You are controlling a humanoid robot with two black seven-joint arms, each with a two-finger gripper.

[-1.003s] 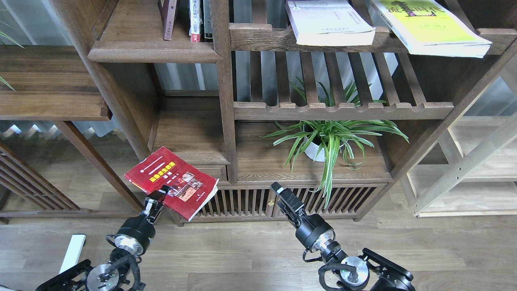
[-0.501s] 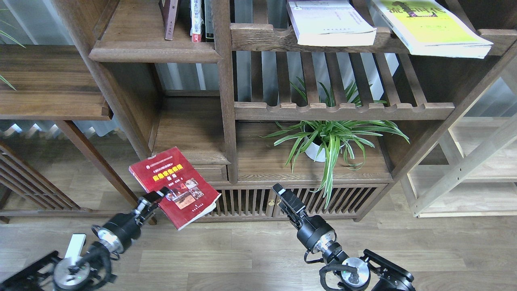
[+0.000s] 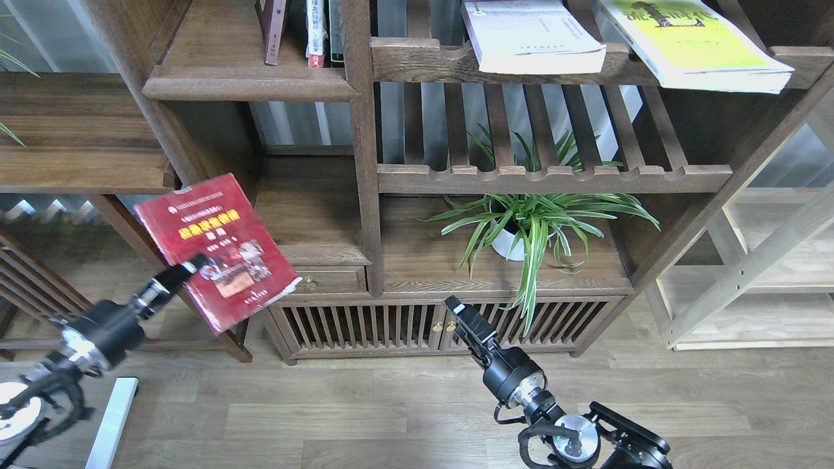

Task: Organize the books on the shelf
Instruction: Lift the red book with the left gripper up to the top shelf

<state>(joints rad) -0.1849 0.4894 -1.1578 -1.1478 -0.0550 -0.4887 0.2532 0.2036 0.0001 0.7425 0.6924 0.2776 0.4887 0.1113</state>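
My left gripper (image 3: 189,268) is shut on the lower left edge of the red book (image 3: 218,247), which has a yellow Chinese title and photos. It holds the book tilted in the air, left of the bookcase's lower compartment. The solid dark-brown shelf (image 3: 247,81) with a rounded front edge is at the upper left and holds slim upright volumes (image 3: 306,32). The pale lavender-white book (image 3: 531,36) and the yellow-green and white book (image 3: 694,42) lie on the slatted top shelf at the right. My right gripper (image 3: 459,316) is low in front of the cabinet doors, seen end-on and empty.
A potted spider plant (image 3: 528,225) stands on the lower right shelf. A slatted notched-rail shelf (image 3: 554,176) is above it. A pale light-wood rack (image 3: 762,273) stands at the right. A dark side shelf (image 3: 78,137) is at the left.
My left arm has swung left and up, carrying the red book from in front of the cabinet drawer to higher and further left. The right arm has hardly moved.
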